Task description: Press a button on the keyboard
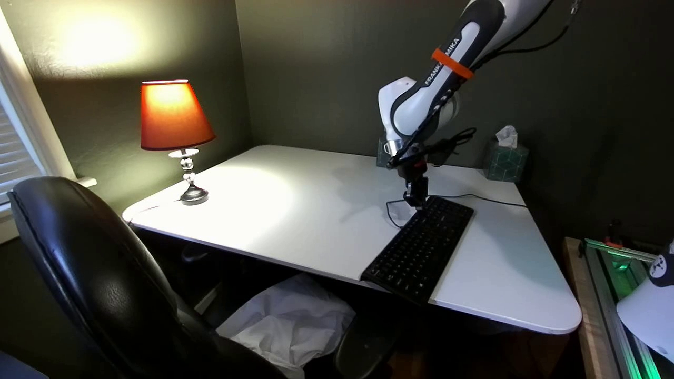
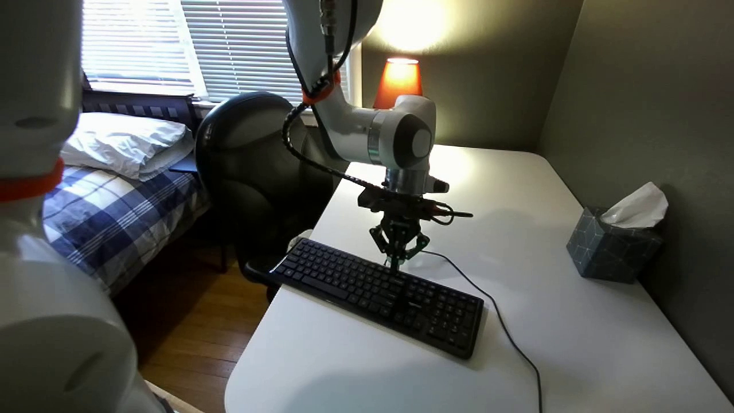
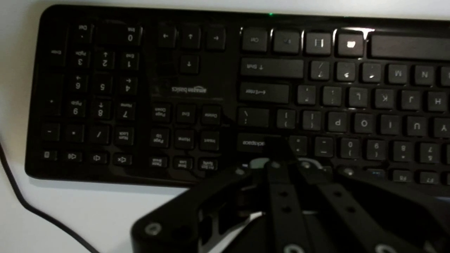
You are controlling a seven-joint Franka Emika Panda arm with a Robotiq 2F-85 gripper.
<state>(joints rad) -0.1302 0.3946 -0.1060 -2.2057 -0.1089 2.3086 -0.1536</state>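
The long black keyboard (image 1: 423, 251) lies flat on the white desk in both exterior views (image 2: 344, 282), with one end at the desk's edge. In the wrist view the keyboard (image 3: 197, 75) appears upside down, its number pad at the left. My gripper (image 3: 277, 144) is shut, its fingertips together over the right part of the Backspace key (image 3: 251, 143), partly covering it. In both exterior views the gripper (image 1: 417, 204) points down at the keyboard's back edge rows, and its tip (image 2: 395, 267) meets the key area in sight. I cannot tell whether it presses a key.
A black cable (image 2: 504, 327) runs from behind the keyboard across the desk (image 1: 316, 210). A tissue box (image 2: 613, 249) stands near the wall. A lit red lamp (image 1: 176, 118) stands at the far corner. A black office chair (image 1: 89, 273) is by the desk's edge.
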